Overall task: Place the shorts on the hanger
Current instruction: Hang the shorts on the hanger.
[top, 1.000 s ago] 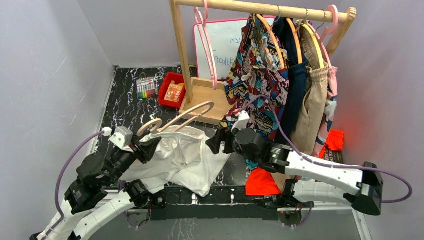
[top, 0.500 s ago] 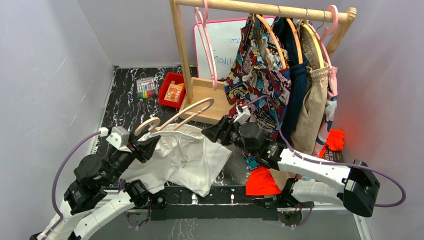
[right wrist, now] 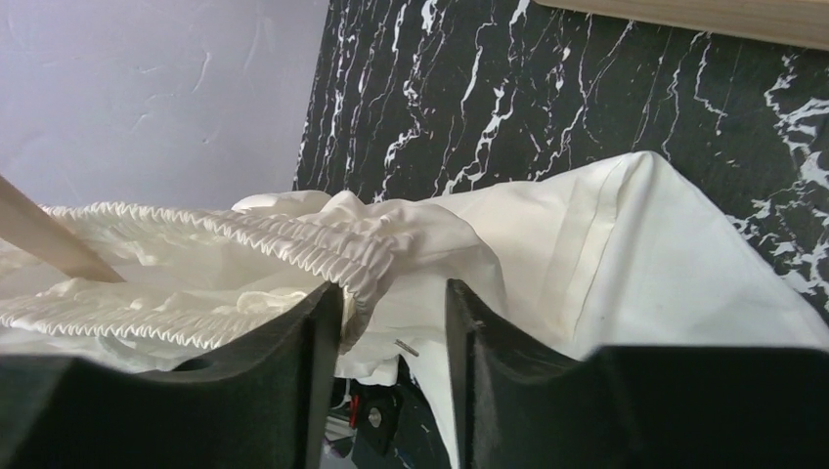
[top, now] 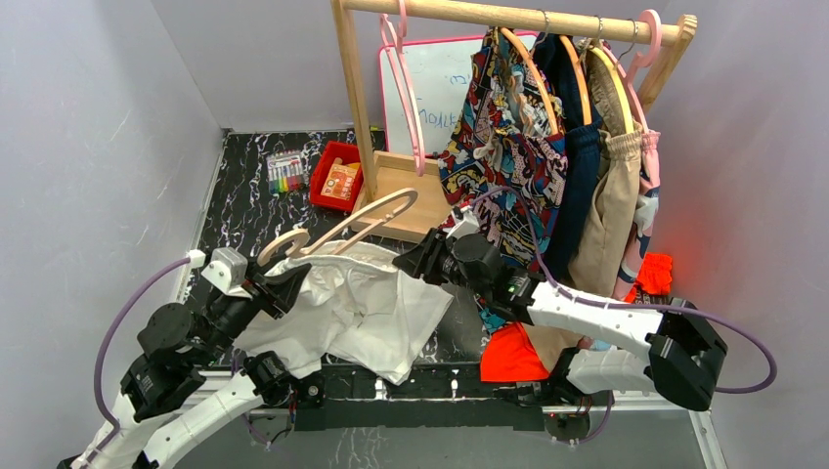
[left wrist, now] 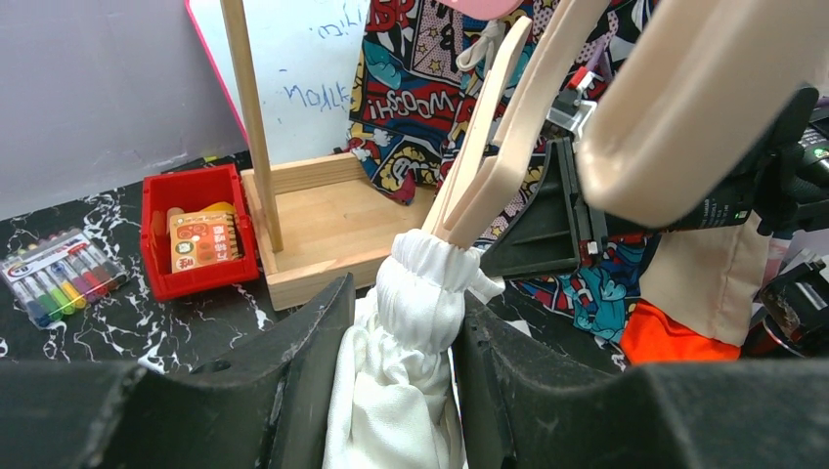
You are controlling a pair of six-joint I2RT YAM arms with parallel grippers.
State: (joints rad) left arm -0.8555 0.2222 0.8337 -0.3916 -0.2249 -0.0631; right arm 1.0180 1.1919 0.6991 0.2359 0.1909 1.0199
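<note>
The white shorts (top: 362, 308) lie bunched on the black marble table in front of the arms. The cream hanger (top: 376, 210) slants up out of their gathered waistband, hook to the left. My left gripper (top: 283, 288) is shut on the waistband's left end (left wrist: 420, 293), where the hanger's arm (left wrist: 508, 147) comes out of the cloth. My right gripper (top: 415, 259) is at the waistband's right end. Its jaws stand apart, the gathered edge (right wrist: 362, 269) lies over the left fingertip (right wrist: 327, 308), and no cloth is pinched. The hanger's arm (right wrist: 39, 244) shows at the far left of the right wrist view.
A wooden clothes rack (top: 357, 98) with a box base (top: 401, 186) stands behind, carrying a pink hanger (top: 403, 88), a comic-print garment (top: 508, 147) and tan shorts (top: 606, 215). A red bin (top: 337, 176) and markers (top: 284, 172) lie far left. Orange cloth (top: 513, 357) lies near my right arm.
My right gripper has moved left and forward up to the waistband's right end. My left gripper has barely moved with the shorts and hanger still in it.
</note>
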